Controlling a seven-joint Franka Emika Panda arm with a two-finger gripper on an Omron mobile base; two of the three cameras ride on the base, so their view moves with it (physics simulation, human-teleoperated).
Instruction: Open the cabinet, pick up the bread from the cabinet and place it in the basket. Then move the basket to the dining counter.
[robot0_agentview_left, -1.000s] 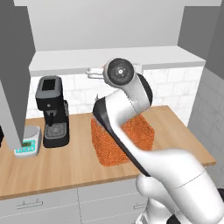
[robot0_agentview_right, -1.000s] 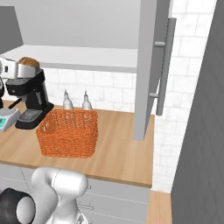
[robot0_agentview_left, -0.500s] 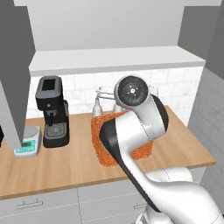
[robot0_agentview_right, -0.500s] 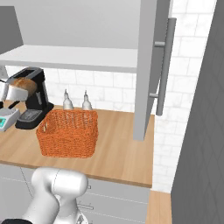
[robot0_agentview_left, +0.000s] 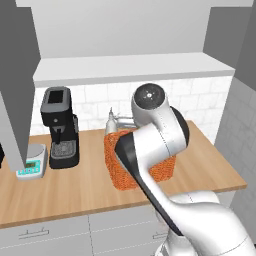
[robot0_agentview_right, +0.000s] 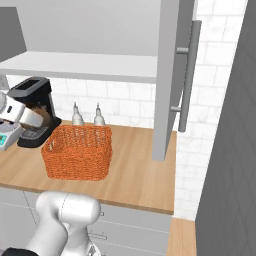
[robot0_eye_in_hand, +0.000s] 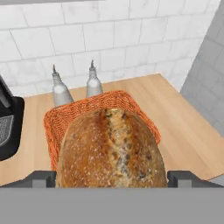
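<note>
the tool (robot0_eye_in_hand: 112, 177) has its jaws spread wide around the bread (robot0_eye_in_hand: 111, 148), which sits between the tips at lower centre of the hand view. the orange wicker basket (robot0_eye_in_hand: 94, 111) lies just beyond and below the loaf on the worktop (robot0_eye_in_hand: 183, 127), its long axis pointing toward the basket.

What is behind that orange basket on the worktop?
Two grey bottles stand behind the basket, against the white tiles. In the hand view, the bread covers most of the basket's inside.
</note>
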